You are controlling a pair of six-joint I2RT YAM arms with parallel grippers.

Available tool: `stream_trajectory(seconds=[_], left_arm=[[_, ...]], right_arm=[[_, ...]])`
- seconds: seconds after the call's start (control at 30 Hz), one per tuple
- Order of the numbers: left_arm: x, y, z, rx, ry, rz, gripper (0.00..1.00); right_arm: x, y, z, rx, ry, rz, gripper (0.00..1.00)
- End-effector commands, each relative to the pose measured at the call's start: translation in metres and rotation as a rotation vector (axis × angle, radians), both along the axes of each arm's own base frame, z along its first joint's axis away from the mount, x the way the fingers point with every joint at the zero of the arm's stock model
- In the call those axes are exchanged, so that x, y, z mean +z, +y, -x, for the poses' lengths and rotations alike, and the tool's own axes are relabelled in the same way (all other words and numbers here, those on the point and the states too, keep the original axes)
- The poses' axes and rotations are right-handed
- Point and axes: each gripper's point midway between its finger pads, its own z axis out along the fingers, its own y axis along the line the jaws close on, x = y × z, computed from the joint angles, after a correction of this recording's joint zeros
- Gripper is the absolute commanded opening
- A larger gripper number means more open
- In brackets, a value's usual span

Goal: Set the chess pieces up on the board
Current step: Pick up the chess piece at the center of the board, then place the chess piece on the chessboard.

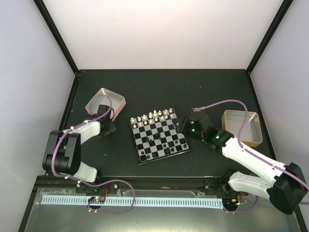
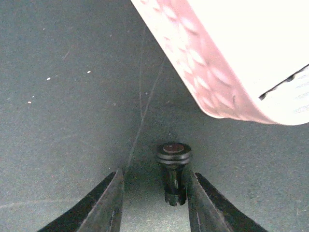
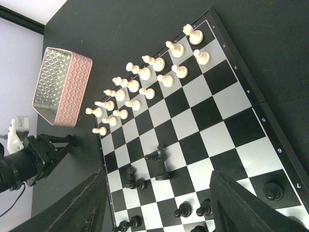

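A black chess piece [image 2: 173,164] points base-first toward the pink tray [image 2: 193,72], lengthwise between the half-open fingers [image 2: 107,205] of the left end effector [image 2: 154,176], touching one.

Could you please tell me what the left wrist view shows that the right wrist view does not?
Only the left wrist view: a single black chess piece on the mat, apparently lying on its side, between the open fingers of the left pincer, beside a corner of the pink tray.
Only the right wrist view: the board, white pieces in two rows along one edge, black pieces scattered nearer the other, and the open right pincer.
Both: the pink tray, the mat and the left pincer.
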Motion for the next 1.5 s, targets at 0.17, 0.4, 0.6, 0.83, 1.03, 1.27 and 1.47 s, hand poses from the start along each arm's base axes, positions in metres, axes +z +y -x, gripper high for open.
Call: stream_trajectory(seconds=[0.17, 0.4, 0.6, 0.83, 1.03, 1.27, 1.47], left_arm=[[0.017, 0.002, -0.031, 0.015, -0.082, 0.021, 0.37], [0.006, 0.001, -0.038, -0.003, -0.063, 0.043, 0.36], [0.002, 0.002, -0.035, 0.009, -0.050, 0.049, 0.23], [0.004, 0.000, -0.025, 0.008, -0.054, 0.066, 0.16], [0.010, -0.016, -0.010, -0.027, -0.077, 0.162, 0.15], [0.053, -0.059, 0.009, -0.093, -0.188, 0.431, 0.16], [0.102, -0.092, 0.023, -0.142, -0.251, 0.655, 0.17]], right_arm=[[0.009, 0.001, -0.006, 0.000, -0.031, -0.002, 0.59], [0.007, 0.001, -0.005, -0.001, -0.027, -0.001, 0.59], [0.008, 0.001, -0.005, -0.001, -0.025, -0.004, 0.59], [0.007, 0.002, -0.005, 0.005, -0.025, -0.004, 0.59], [0.013, 0.021, -0.004, 0.130, -0.056, -0.004, 0.58], [0.029, 0.074, 0.009, 0.377, -0.151, -0.029, 0.59], [0.047, 0.141, 0.034, 0.596, -0.254, -0.043, 0.64]])
